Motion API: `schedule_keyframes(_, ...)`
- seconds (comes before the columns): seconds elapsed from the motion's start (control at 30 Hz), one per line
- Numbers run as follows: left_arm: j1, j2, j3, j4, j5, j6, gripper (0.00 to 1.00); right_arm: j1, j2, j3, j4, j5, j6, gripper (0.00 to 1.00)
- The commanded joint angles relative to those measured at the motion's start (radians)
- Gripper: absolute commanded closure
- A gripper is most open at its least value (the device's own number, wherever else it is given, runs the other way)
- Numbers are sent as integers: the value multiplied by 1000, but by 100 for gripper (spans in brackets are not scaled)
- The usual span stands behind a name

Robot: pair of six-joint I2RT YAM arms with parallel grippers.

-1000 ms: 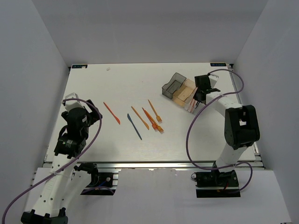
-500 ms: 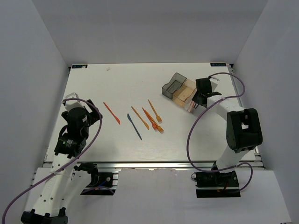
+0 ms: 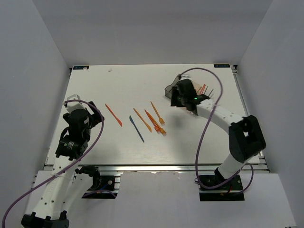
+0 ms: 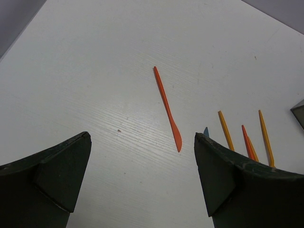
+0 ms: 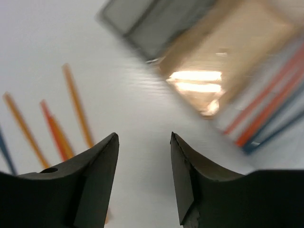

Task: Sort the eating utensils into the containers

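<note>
Six eating utensils lie mid-table: two orange knives (image 3: 114,115), a blue knife (image 3: 137,128) and three orange forks (image 3: 154,121). The containers sit at the back right, and only the dark grey bin (image 3: 170,88) shows beside my arm. Orange and dark utensils (image 3: 204,89) stick out of the row behind my arm. My right gripper (image 3: 177,100) hovers open and empty just in front of the bins (image 5: 228,57). My left gripper (image 4: 142,137) is wide open at the left, holding nothing, with an orange knife (image 4: 167,108) ahead of it.
The right wrist view is blurred by motion; the clear bin (image 5: 270,109) holds orange and dark utensils. White walls close the table on three sides. The right arm's purple cable (image 3: 202,137) loops over the table's right part.
My right gripper has opened and swung left, from beside the clear bin to the near side of the dark grey and orange bins. The left arm has not moved.
</note>
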Motion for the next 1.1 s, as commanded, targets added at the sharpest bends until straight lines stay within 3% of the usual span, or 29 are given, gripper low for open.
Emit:
schedule_keyframes(0.0,-5,3,7,6,-3,2,2,134,101,106,-82,-39,-153,46)
schedule_keyframes(0.17,-5,4,6,4,-3,2,2,225,262,226,-116,-14,-176,49)
schedule_keyframes(0.37,-5,18,11,8,12,10,2,239,431,372,-164,-5,-202,54)
schedule_keyframes(0.53,-5,17,10,11,15,11,2,240,500,423,-193,-6,-216,61)
schedule_keyframes(0.7,-3,14,8,12,18,11,2,242,511,412,-193,-38,-207,62)
schedule_keyframes(0.77,-3,15,10,12,21,13,2,248,511,403,-189,-44,-206,67)
schedule_keyframes(0.87,-5,12,8,12,21,13,2,251,514,401,-199,-52,-206,87)
schedule_keyframes(0.9,-5,14,8,12,21,13,2,251,508,401,-202,-54,-198,99)
schedule_keyframes(1.07,-5,12,8,14,24,13,2,251,444,392,-189,-104,-173,100)
